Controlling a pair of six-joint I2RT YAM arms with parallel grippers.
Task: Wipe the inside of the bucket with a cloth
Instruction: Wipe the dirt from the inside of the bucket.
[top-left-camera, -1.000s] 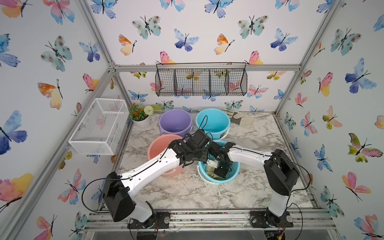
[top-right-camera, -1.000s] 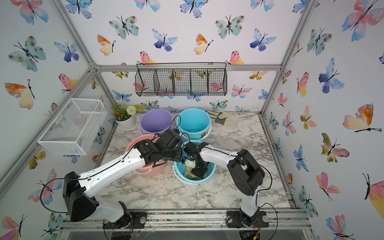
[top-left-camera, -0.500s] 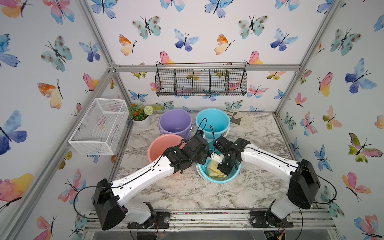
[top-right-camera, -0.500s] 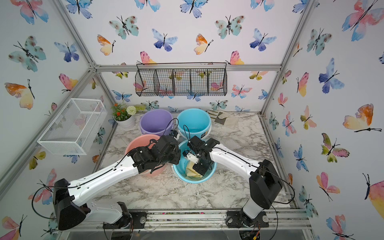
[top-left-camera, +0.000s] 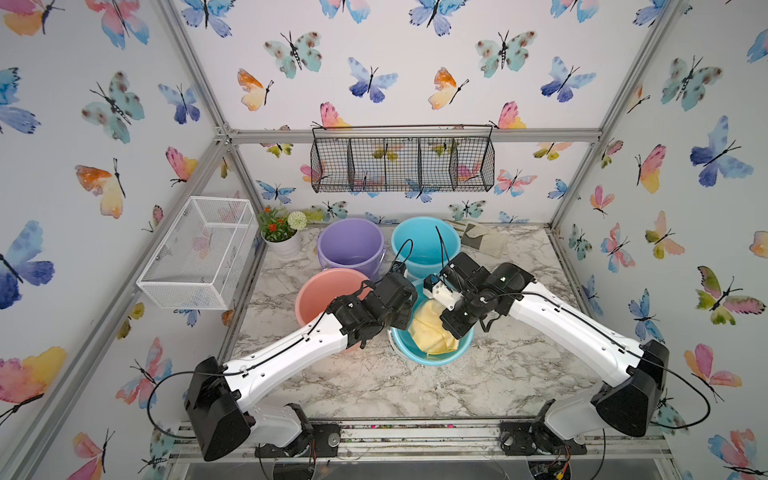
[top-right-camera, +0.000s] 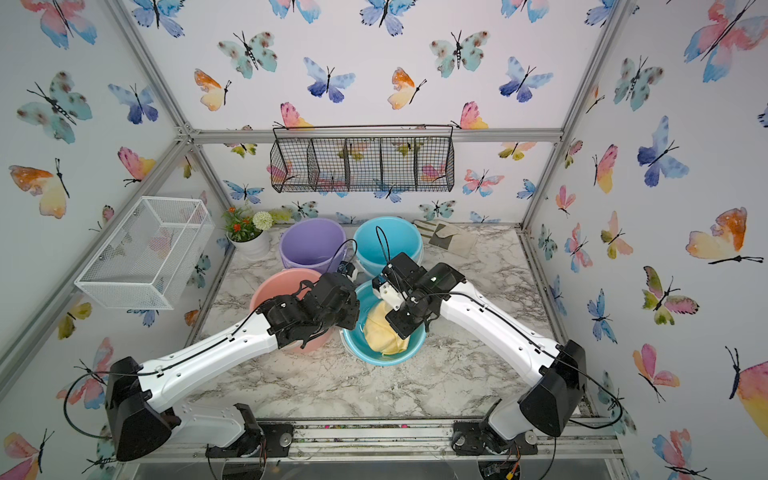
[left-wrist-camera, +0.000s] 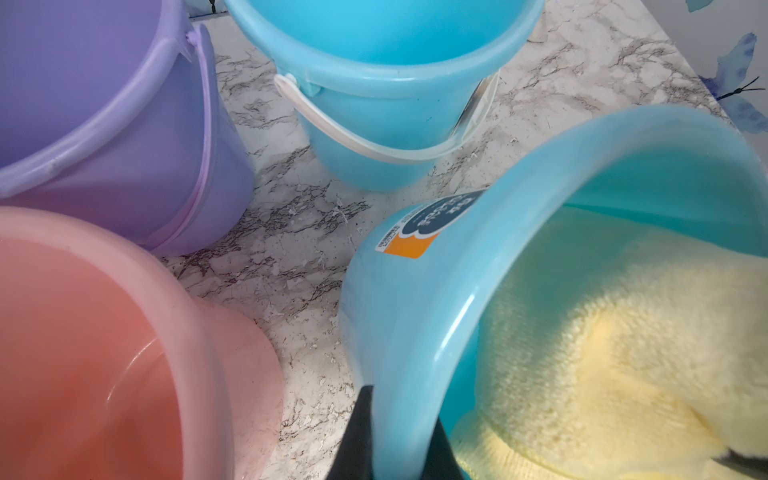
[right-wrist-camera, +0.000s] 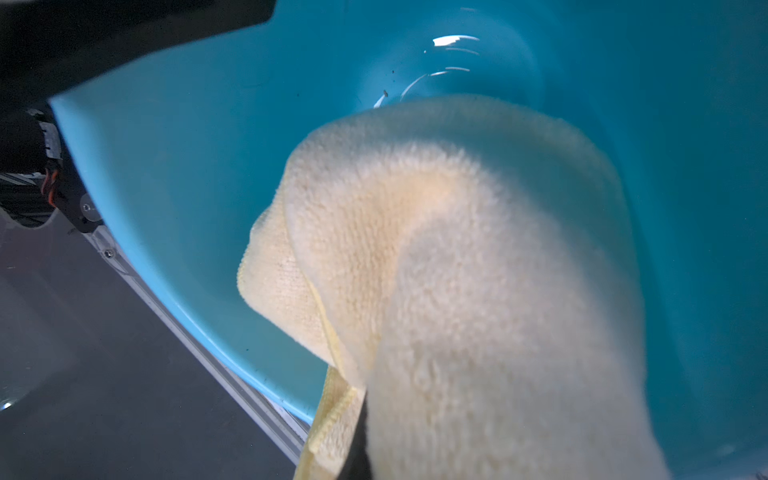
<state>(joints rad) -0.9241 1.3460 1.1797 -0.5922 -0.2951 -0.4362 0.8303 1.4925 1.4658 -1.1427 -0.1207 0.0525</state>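
The soft pale yellow fabric cloth (top-left-camera: 428, 328) lies bunched inside the near light-blue plastic bucket (top-left-camera: 434, 360), which sits at the centre of the marble-pattern tabletop (top-left-camera: 415, 395). In both top views the cloth fills much of the bucket mouth.

The right gripper (top-left-camera: 453, 328) enters the bucket from 2 o'clock and is closed on the cloth (right-wrist-camera: 457, 270), which drapes over its fingers.

The left gripper (left-wrist-camera: 399, 440) clamps the bucket rim (left-wrist-camera: 415, 311) at 9 o'clock, one finger outside the wall and one inside.

- Pink plastic bucket (top-left-camera: 320, 291): just beside, at 9 o'clock.
- Purple plastic bucket (top-left-camera: 349, 245): at 11 o'clock.
- Second light-blue plastic bucket (top-left-camera: 424, 245): at 12 o'clock.
- Beige cloth (top-left-camera: 482, 243) with a dark grey patch: at 1 o'clock, well apart.
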